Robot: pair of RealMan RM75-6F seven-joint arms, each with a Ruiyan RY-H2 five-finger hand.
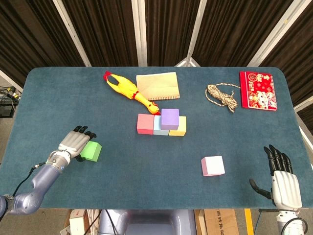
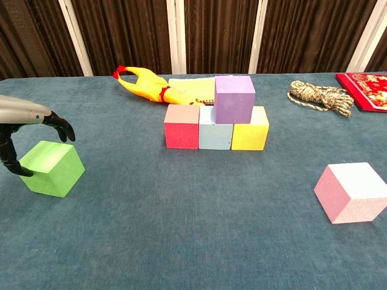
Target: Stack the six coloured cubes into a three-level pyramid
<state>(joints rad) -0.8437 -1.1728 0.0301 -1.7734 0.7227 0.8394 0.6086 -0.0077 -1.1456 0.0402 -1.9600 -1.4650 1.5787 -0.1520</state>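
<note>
A red cube (image 1: pixel 145 123), a light blue cube (image 1: pixel 157 127) and a yellow cube (image 1: pixel 180 127) form a row mid-table, with a purple cube (image 1: pixel 170 118) on top between the blue and yellow ones. A green cube (image 2: pixel 51 168) lies at the front left. My left hand (image 2: pixel 27 124) arches over its left edge with fingers curled down and the thumb by its left side, not gripping it. A pink cube (image 1: pixel 212 166) sits alone at the front right. My right hand (image 1: pixel 281 181) hovers level and open by the front right edge, seen only in the head view.
At the back lie a yellow rubber chicken (image 1: pixel 128 90), a tan notebook (image 1: pixel 157 86), a coil of rope (image 1: pixel 222 96) and a red book (image 1: pixel 258 90). The blue table (image 1: pixel 146 166) ends close behind both hands.
</note>
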